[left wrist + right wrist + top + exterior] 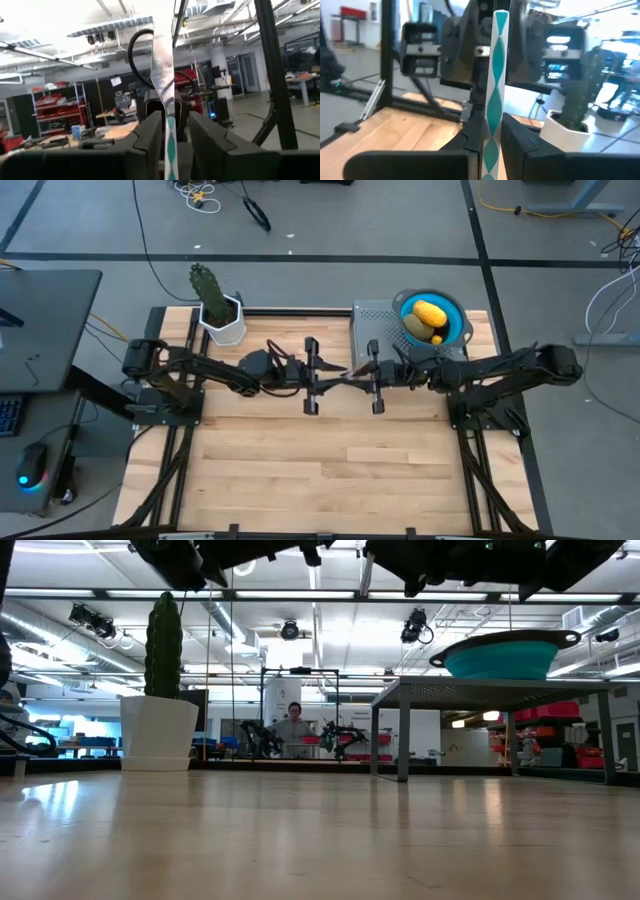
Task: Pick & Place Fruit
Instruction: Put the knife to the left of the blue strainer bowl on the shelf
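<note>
The fruit sat in a teal bowl [457,310] on a grey stand at the tabletop's [320,470] back right: a yellow oblong piece [430,313] lying slantwise beside an olive-green oval [416,326]. My right gripper [492,135] pinched a teal-patterned knife [496,75] in mid-air. Whether my left gripper [170,130] gripped it, I couldn't tell.

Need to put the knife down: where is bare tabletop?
Free: the wooden table in front of both arms, side to side. Crowded: the back edge, with cactus pot, metal stand and fruit-filled teal bowl.
</note>
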